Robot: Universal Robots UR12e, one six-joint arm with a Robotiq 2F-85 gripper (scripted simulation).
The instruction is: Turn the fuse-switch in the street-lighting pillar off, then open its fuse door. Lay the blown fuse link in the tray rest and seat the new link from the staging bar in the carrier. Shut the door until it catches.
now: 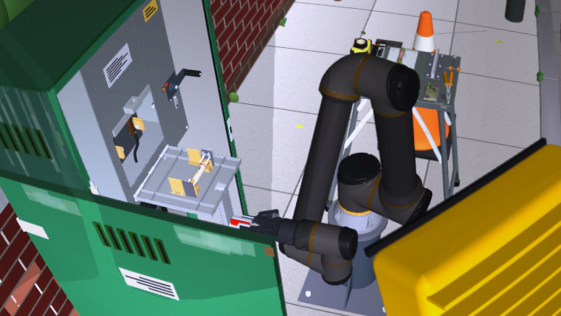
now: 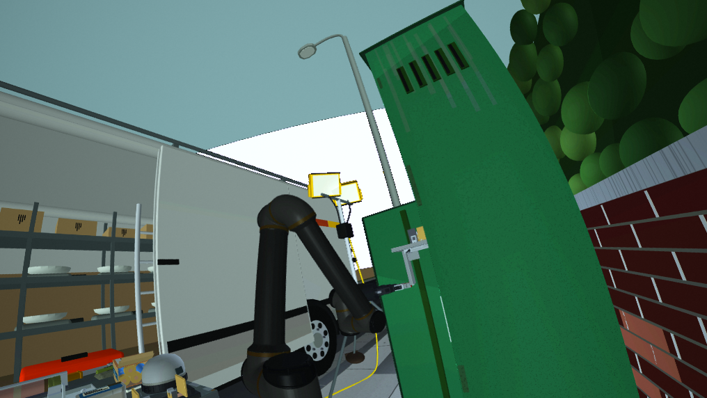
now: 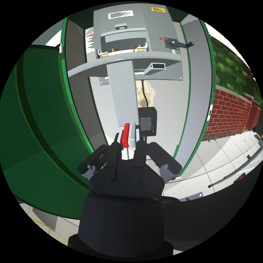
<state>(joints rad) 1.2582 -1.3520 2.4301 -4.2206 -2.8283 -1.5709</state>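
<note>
The fuse door point(image 1: 188, 178) hangs open and lies flat like a shelf, with a fuse link point(image 1: 200, 172) seated between the brass clips of its carrier. A grey stem hangs below the door and ends in a red-and-white pull handle point(image 3: 128, 135). That handle point(image 1: 240, 222) is clamped in my closed gripper point(image 3: 127, 149), which reaches in low at the pillar's opening. The fuse-switch lever point(image 1: 184, 76) on the grey panel points out to the right. The tray point(image 1: 430, 72) stands on a stand behind the arm.
The pillar's green outer door point(image 1: 176, 255) stands open just left of my wrist. A yellow case point(image 1: 479, 243) lies to the right of the arm's base, a traffic cone point(image 1: 426, 29) behind the stand, and a brick wall point(image 1: 243, 27) beyond the pillar.
</note>
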